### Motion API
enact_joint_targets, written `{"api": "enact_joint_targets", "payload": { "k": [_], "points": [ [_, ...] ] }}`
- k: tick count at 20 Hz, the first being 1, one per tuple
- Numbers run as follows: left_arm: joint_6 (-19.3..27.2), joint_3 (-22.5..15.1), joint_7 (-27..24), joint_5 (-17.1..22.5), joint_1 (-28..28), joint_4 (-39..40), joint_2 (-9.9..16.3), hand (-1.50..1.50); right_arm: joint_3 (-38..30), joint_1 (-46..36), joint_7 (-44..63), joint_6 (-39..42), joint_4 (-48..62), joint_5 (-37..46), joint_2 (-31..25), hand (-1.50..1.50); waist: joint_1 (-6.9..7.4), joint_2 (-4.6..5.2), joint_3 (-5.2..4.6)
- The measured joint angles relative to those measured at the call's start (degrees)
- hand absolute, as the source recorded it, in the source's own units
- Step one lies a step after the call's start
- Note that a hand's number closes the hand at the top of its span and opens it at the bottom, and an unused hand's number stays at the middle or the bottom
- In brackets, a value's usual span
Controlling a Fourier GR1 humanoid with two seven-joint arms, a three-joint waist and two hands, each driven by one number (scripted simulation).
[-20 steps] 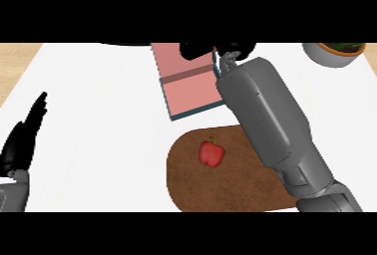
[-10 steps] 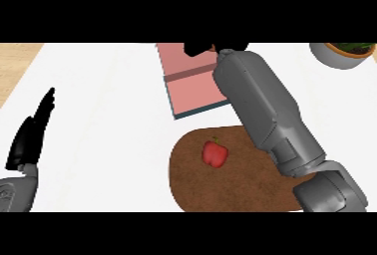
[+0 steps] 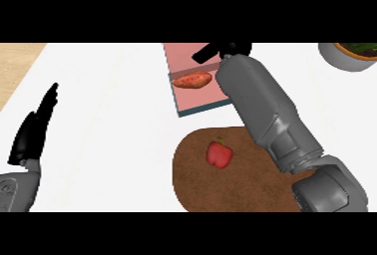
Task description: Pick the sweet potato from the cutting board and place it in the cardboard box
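Up at the table's far edge, the right hand [image 3: 221,50] hangs over the back of the box [image 3: 197,84], its black fingers partly cut off by the top of the view. The fingers look loosely spread and hold nothing; a short gap lies between them and the sweet potato [image 3: 192,80]. The grey forearm runs from that hand down across the box's right side and over the right part of the cutting board [image 3: 221,189].

The sweet potato lies inside the box, on its pink floor, toward the far half. It is an orange-red lump, longer than it is wide, lying crosswise with a paler streak along its top. It touches neither the hand nor the arm.

A red pepper [image 3: 219,154] with a small green stem sits on the brown round board, toward the board's far side, just left of the forearm.

Over by the table's left edge, the left hand [image 3: 35,132] rests open, fingers straight and pointing away, touching nothing.

A grey pot [image 3: 347,56] with something green in it stands at the far right corner.
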Motion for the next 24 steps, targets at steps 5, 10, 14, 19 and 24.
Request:
{"api": "enact_joint_targets", "payload": {
  "k": [5, 10, 14, 19, 24],
  "points": [
    [0.52, -0.59, 0.0, -0.66, 0.27, -0.09, -0.69, 0.0, -1.66, -0.42, -5.88, -4.89, 0.68, -1.66, 0.07, -1.5, 0.06, -0.05, 0.03],
    [0.19, -0.05, -0.01, -0.18, 0.82, -0.38, -0.48, 0.0, -4.5, 0.8, -12.98, -11.98, -1.19, -4.76, -0.15, -1.5, -0.5, -0.38, 0.06],
    [0.35, 0.79, -0.56, 0.01, 1.75, 0.12, -0.19, 0.0, -7.83, 1.57, -19.04, -14.89, -3.51, -8.69, -0.32, -1.5, -1.61, -0.76, 0.07],
    [0.75, 1.58, -0.48, -0.05, 3.02, 0.16, -0.19, 0.0, -11.26, 3.57, -25.53, -13.25, -5.91, -13.86, -1.47, -1.5, -3.34, -1.45, 0.06],
    [0.13, 3.81, -2.67, 1.01, 5.75, 0.61, 0.98, 0.0, -11.62, 8.77, -27.02, -9.52, -11.3, -16.61, -4.15, -1.5, -5.2, -2.25, 0.03]
  ]
}}
